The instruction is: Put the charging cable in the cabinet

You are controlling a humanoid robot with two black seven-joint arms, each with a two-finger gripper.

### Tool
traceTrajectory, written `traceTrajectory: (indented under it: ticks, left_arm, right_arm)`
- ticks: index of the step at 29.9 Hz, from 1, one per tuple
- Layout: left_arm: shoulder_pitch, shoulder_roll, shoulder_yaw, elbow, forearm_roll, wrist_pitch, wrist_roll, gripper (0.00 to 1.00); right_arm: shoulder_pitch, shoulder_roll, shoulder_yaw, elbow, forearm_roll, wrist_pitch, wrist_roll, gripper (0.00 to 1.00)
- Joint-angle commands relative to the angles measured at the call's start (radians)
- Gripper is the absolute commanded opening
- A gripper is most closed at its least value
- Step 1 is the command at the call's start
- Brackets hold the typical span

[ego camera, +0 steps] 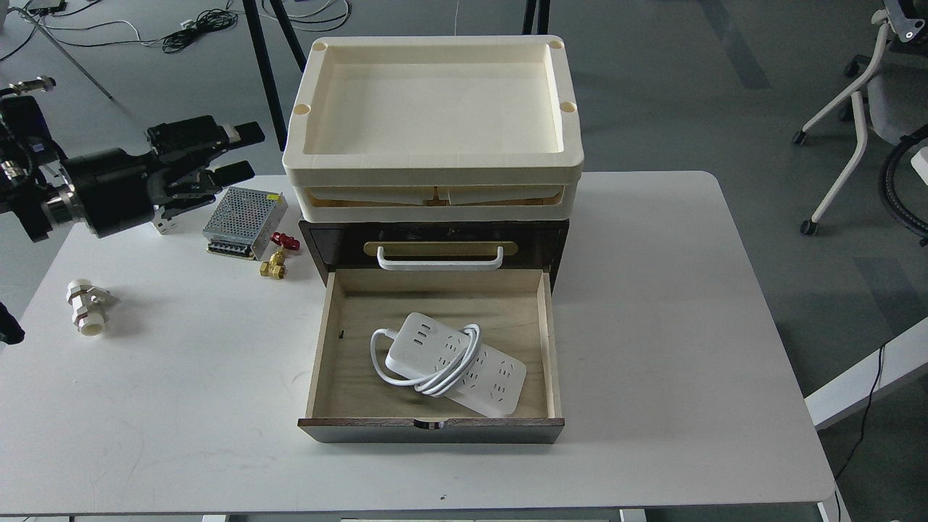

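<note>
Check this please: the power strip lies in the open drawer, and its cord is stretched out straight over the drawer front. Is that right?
One thing is wrong. The power strip does lie in the open drawer, but its cord is not stretched over the front; it is coiled in loops around the strip, all inside the drawer. The head view shows this.

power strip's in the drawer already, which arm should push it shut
Left, probably. The left hand is the only one in view, open and empty over the table's left side. The charging cable lies inside the pulled-out drawer of the cabinet. The right arm isn't visible.
</note>
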Motion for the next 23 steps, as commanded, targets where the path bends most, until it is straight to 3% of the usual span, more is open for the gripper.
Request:
traceTrajectory:
  ticks: [1,6,11,16,23]
  left_arm:
    - [-0.003,-0.007,-0.036,0.134,-0.257,0.0,0.0,0.87]
    - [-0.042,-0.101,-0.151,0.318,-0.433,0.0,0.0,0.87]
    - [-0.087,-0.246,-0.303,0.482,-0.538,0.0,0.0,0.87]
    - [-0.078,-0.315,-0.327,0.51,-0.575,0.0,0.0,0.88]
    - [-0.046,-0.317,-0.326,0.528,-0.579,0.0,0.0,0.9]
  right_arm:
    - [-0.003,0.014,0.0,-0.004,-0.002,0.007,-0.002,0.99]
    - [-0.001,0.097,0.001,-0.013,-0.002,0.074,0.002,0.99]
    - [-0.002,0.166,0.009,-0.068,-0.002,0.074,0.009,0.99]
    - [0.003,0.218,0.02,-0.084,-0.002,0.074,0.009,0.99]
    - [0.005,0.213,0.073,-0.092,-0.002,0.074,0.009,0.99]
